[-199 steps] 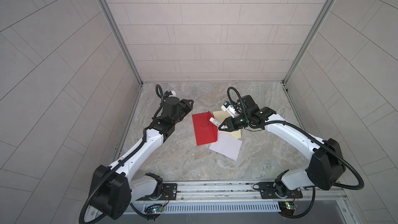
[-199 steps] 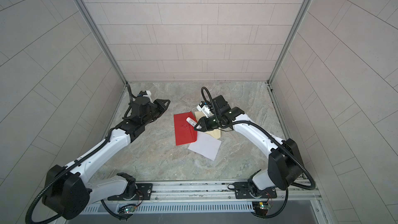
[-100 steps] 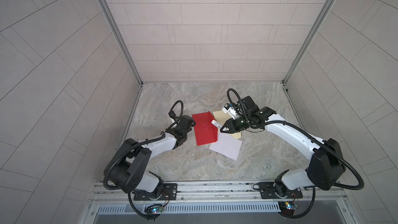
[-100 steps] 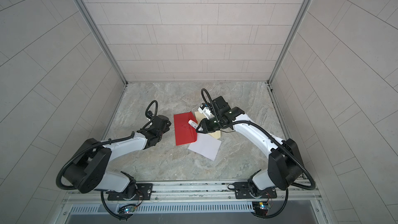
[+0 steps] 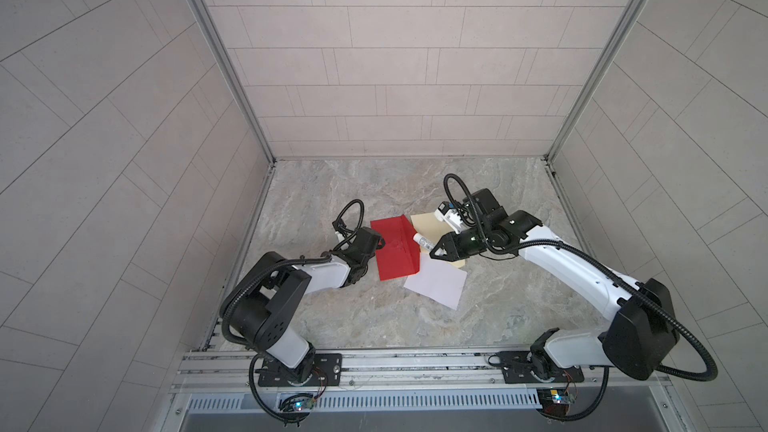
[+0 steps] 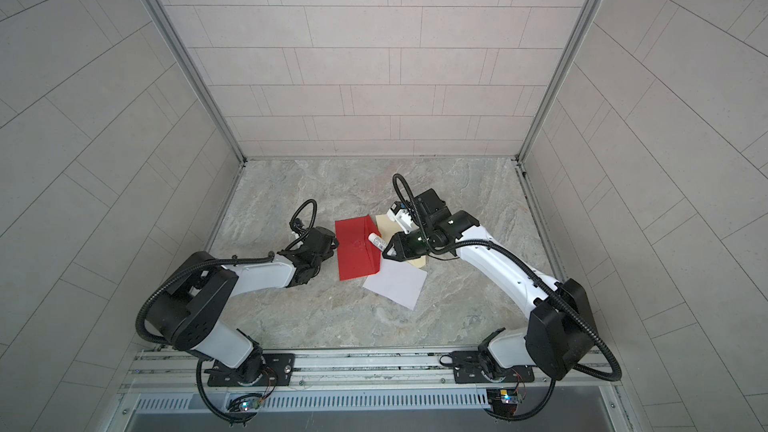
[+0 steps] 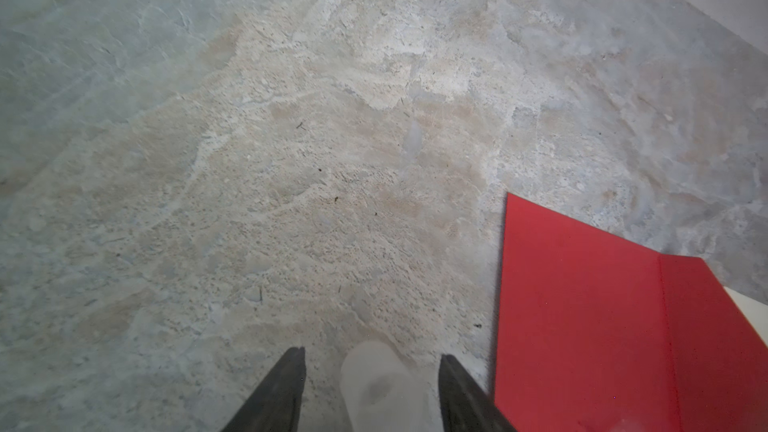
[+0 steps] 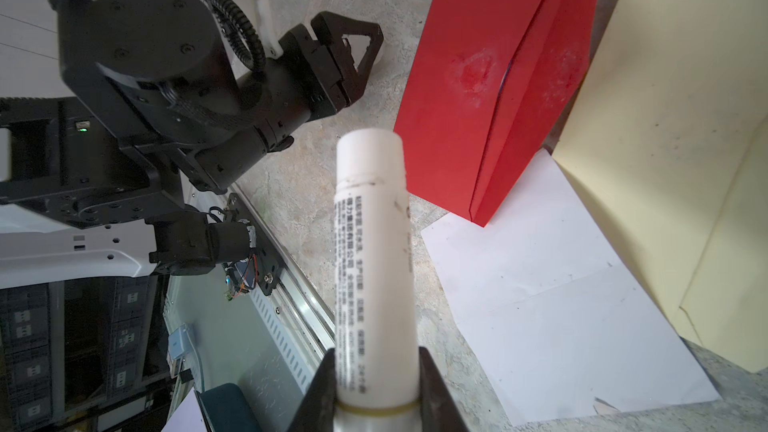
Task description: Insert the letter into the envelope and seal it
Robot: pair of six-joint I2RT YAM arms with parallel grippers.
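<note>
Well, on the desk [image 5: 374, 326] the red envelope [image 5: 390, 251] lies flap up for gluing. The white letter [image 5: 436, 290] lies beside it, not inside. My right claw [image 5: 434, 252] squeezes the glue stick [image 5: 422, 240]. My left claw [image 7: 372, 355] stands open around a little cap [image 7: 378, 384].

This is a robot test cell in a lab, not a home or an office. Tile-patterned wall panels [image 5: 395, 56] set in bare metal posts [image 5: 218, 47] box in a stone-look table [image 5: 374, 317]. Along the table's near edge, a metal rail [image 5: 415, 361] carries the left arm [image 5: 320, 278] and the right arm [image 5: 573, 270]. Below it are exposed circuit boards [image 5: 296, 405] and a vent grille [image 5: 415, 402]. The right wrist view shows dark stacked storage bins [image 8: 25, 326] beyond that edge.
</note>
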